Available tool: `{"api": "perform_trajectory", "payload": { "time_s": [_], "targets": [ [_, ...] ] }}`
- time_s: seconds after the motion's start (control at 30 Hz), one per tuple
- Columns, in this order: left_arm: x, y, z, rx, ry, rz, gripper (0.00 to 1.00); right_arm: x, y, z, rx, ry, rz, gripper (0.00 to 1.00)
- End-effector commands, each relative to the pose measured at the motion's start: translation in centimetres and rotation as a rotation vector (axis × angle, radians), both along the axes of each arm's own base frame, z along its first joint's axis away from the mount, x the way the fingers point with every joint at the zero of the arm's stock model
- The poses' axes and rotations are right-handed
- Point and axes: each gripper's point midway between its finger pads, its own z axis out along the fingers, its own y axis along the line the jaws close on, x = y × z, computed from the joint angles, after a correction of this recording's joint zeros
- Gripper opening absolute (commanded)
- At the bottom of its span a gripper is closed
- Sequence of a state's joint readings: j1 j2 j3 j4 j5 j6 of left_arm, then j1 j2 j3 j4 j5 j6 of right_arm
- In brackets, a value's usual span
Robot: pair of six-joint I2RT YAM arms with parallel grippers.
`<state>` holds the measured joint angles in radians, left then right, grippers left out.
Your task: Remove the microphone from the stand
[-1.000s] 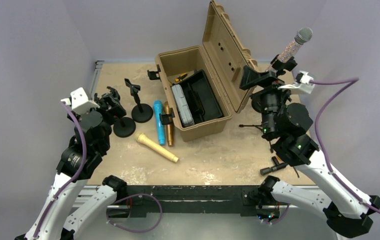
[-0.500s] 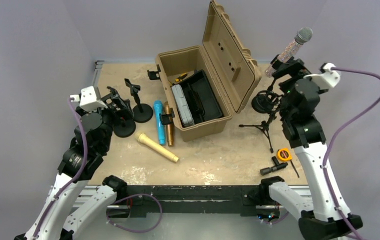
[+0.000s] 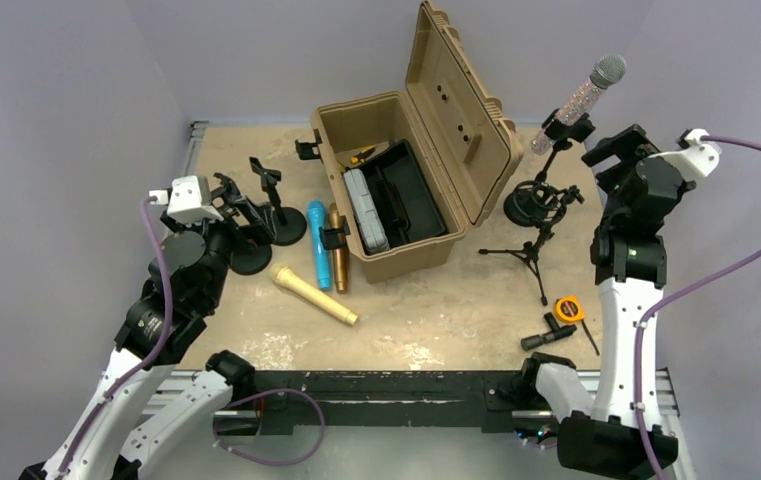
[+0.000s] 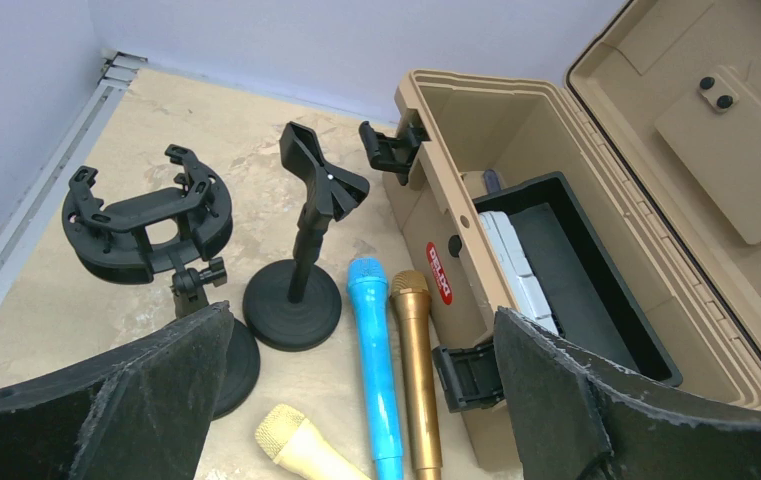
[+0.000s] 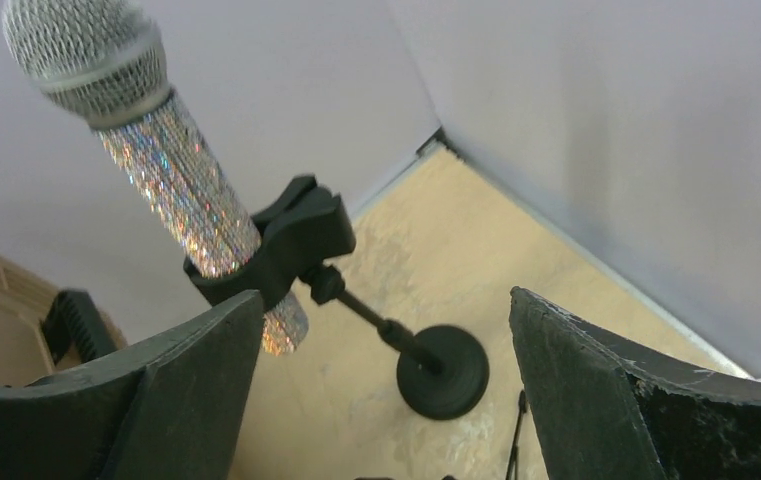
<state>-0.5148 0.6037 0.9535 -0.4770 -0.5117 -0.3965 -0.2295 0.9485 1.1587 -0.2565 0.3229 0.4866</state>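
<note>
The glittery silver microphone (image 3: pixel 583 98) sits tilted in the black clip (image 3: pixel 568 126) of a round-based desk stand (image 3: pixel 528 208) at the back right, next to the open toolbox lid. My right gripper (image 3: pixel 614 152) is open and empty, just right of the clip and apart from it. In the right wrist view the microphone (image 5: pixel 171 180), clip (image 5: pixel 291 245) and stand base (image 5: pixel 443 372) lie ahead, up and to the left of my right gripper (image 5: pixel 381 300). My left gripper (image 3: pixel 241 200) is open and empty over the left-side stands, as the left wrist view (image 4: pixel 361 315) also shows.
An open tan toolbox (image 3: pixel 434 250) stands mid-table. Blue (image 3: pixel 317 243), gold (image 3: pixel 339 250) and cream (image 3: pixel 314 294) microphones lie left of it, beside an empty clip stand (image 3: pixel 281 215) and a shock-mount stand (image 3: pixel 246 250). A small tripod (image 3: pixel 531 250), orange tape measure (image 3: pixel 568 308) and black clip (image 3: pixel 546 335) lie front right.
My right arm has swung right and downward, from in front of the stand to its right side, uncovering the stand and tripod. My left gripper has shifted a little to the right.
</note>
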Motion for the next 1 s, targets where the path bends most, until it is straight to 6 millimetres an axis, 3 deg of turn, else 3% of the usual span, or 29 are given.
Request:
{"api": "perform_trajectory", "payload": {
  "time_s": [0.0, 0.13, 0.43, 0.73, 0.97],
  "targets": [
    [0.0, -0.5, 1.1, 0.008, -0.045, -0.028, 1.0, 1.4, 2.5, -2.7, 0.074, 0.037, 0.144, 0.91],
    [0.0, -0.7, 1.0, 0.008, -0.044, -0.036, 1.0, 2.4, 3.8, -6.0, 0.19, 0.092, 0.196, 0.91],
    [0.3, -1.0, 0.7, 0.014, -0.032, -0.043, 1.0, 2.7, 3.8, -9.1, 0.361, 0.135, 0.131, 0.88],
    [0.4, -1.3, 0.6, 0.013, -0.027, -0.056, 1.0, 1.6, 5.4, -7.1, 0.39, 0.088, 0.198, 0.85],
    [0.3, -1.4, 0.6, 0.013, -0.028, -0.06, 1.0, 1.3, 6.5, -6.3, 0.414, 0.059, 0.249, 0.74]
  ]
}}
